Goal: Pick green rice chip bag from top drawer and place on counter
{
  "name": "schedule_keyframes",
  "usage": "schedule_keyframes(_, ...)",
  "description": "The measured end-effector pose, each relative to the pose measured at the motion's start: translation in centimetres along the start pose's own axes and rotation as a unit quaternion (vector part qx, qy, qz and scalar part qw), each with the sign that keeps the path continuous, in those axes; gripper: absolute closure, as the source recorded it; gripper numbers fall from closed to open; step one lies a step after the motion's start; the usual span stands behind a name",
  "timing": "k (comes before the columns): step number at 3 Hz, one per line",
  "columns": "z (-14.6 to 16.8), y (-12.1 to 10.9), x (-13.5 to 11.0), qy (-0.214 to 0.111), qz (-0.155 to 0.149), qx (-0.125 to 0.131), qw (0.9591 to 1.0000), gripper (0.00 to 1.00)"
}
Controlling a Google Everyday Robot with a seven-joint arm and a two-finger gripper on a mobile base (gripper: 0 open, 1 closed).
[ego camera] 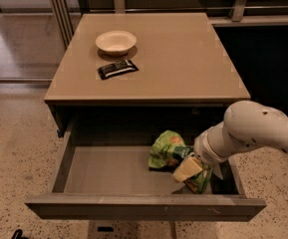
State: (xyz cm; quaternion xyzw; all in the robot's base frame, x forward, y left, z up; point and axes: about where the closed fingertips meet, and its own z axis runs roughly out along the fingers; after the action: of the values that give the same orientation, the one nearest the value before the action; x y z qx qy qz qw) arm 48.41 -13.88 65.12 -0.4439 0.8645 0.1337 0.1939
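The green rice chip bag [165,148] lies crumpled in the right half of the open top drawer [108,176], on its flat grey bottom. My gripper [188,170] reaches down into the drawer from the right. It is right at the bag's right end, covering part of it. A bit of green foil shows below the gripper. The white arm [253,131] comes in over the drawer's right side. The tan counter [183,59] sits above the drawer, with no bag on it.
A shallow cream bowl [116,42] and a small black wrapped bar [117,68] sit on the left half of the counter. The drawer's front panel [143,208] stands toward the camera. Speckled floor surrounds the cabinet.
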Motion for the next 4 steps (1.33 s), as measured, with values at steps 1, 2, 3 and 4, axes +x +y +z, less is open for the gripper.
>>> schedule_keyframes(1, 0.0, 0.0, 0.0, 0.0, 0.0, 0.0, 1.0, 0.41)
schedule_keyframes(2, 0.0, 0.0, 0.0, 0.0, 0.0, 0.0, 1.0, 0.63)
schedule_keyframes(3, 0.0, 0.0, 0.0, 0.0, 0.0, 0.0, 1.0, 0.88)
schedule_keyframes(4, 0.0, 0.0, 0.0, 0.0, 0.0, 0.0, 1.0, 1.0)
